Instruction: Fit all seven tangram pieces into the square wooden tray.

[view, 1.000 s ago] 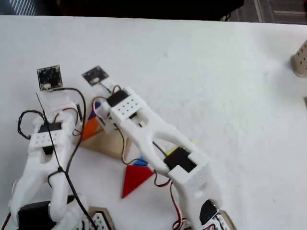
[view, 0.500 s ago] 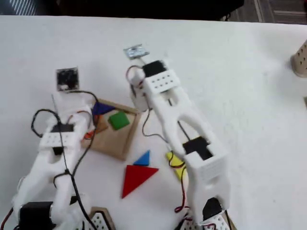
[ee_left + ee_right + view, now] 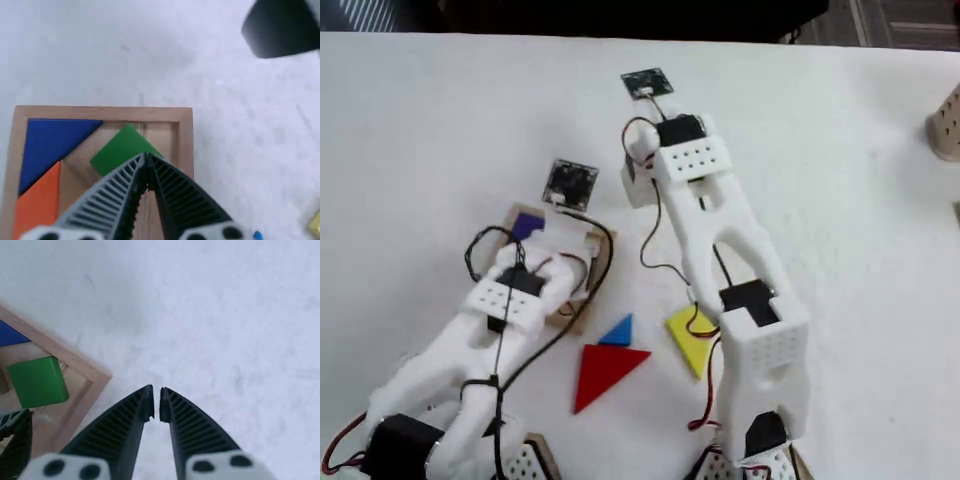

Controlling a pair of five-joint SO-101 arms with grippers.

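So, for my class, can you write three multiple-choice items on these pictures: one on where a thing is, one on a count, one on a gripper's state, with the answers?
1. Where is the green square?
A. inside the tray
B. beside it
C. on a stack of other pieces

2. How many pieces lie on the table outside the tray?
A. one
B. three
C. five

3. How does the left gripper stand?
A. wide open
B. shut
C. holding a piece

Answers:
1 A: it lies within the wooden rim.
2 B: a red triangle, a small blue triangle and a yellow piece.
3 B: its fingertips meet with nothing between them.
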